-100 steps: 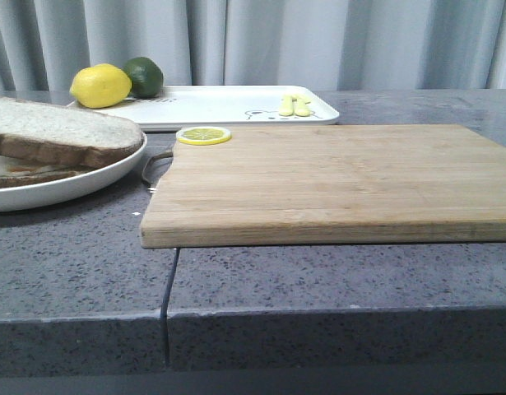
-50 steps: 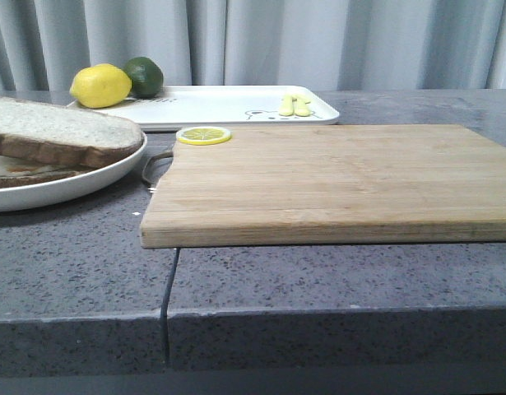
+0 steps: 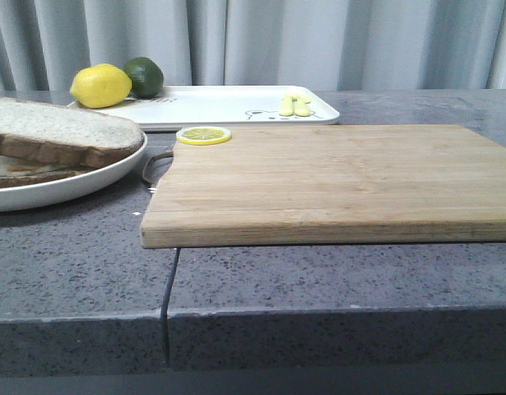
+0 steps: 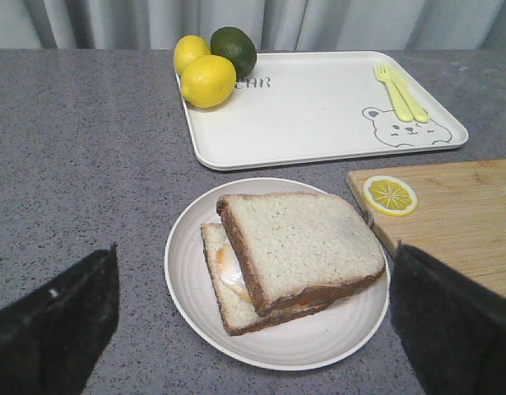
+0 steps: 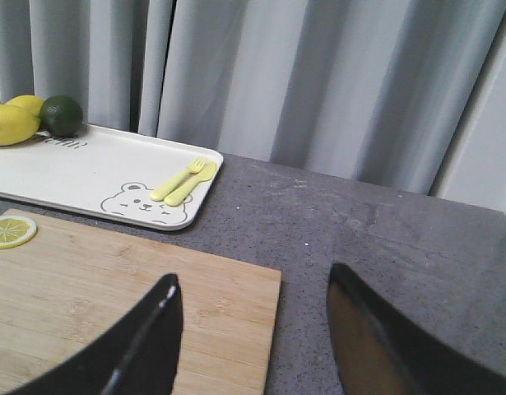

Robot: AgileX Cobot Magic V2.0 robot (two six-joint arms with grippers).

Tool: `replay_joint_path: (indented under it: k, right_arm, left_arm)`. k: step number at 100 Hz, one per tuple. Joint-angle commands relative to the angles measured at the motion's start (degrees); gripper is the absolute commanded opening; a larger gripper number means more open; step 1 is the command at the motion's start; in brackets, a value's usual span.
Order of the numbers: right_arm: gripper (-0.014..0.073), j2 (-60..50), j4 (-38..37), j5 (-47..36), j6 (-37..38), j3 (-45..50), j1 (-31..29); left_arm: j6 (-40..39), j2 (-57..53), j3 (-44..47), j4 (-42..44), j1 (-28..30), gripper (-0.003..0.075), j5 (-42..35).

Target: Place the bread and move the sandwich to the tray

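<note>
Sandwich point(image 4: 294, 255) on plate point(image 4: 187, 271), beside cutting board point(image 3: 335, 181); tray point(image 4: 318, 107) behind. Left claw point(image 4: 253, 329) and right claw point(image 5: 253, 337) spread, holding nothing.

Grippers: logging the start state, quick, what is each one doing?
Left gripper: open, holding nothing.
Right gripper: open, holding nothing.

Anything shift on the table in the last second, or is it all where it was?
Nothing visibly changed in the front view. The bread sits on the round plate, the lemon slice on the cutting board, and the lemon and lime at the tray, all as they were.
</note>
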Motion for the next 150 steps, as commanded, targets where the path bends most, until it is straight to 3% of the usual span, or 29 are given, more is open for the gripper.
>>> replay_joint_path:
  k: [1, 30, 52, 62, 79, 112, 150]
  right_arm:
    - [0.0407, 0.34, -0.78, -4.95, 0.17, -1.50, -0.41]
    - [0.0407, 0.34, -0.78, -4.95, 0.17, -1.50, -0.41]
    - [0.0407, 0.34, -0.78, -4.95, 0.17, -1.50, -0.41]
    - [0.0407, 0.34, -0.78, -4.95, 0.17, -1.50, -0.41]
    - [0.0407, 0.34, -0.78, -4.90, 0.17, -1.50, -0.41]
    - [0.0407, 0.34, -0.78, -4.38, 0.17, -1.50, -0.41]
    - [0.0407, 0.34, -0.78, -4.38, 0.17, -1.50, -0.41]
  left_arm:
    - [-0.54, 0.58, -1.73, -0.53, -0.40, 0.0618, -6.14]
    - [-3.52, 0.67, -1.73, 0.50, -0.40, 0.0618, -7.77]
    - [-15.19, 3.49, -1.73, 15.14, -0.40, 0.0618, -8.22]
    - [-17.07, 6.47, -1.73, 17.05, -0.40, 0.0618, -9.24]
    - [-21.23, 13.43, -1.73, 17.05, 1.08, 0.0618, -9.45]
    - [-22.93, 23.80, -1.73, 9.13, 12.84, 0.0618, -10.38]
    - [-22.93, 30.71, -1.73, 4.01, 13.26, 0.0618, -11.30]
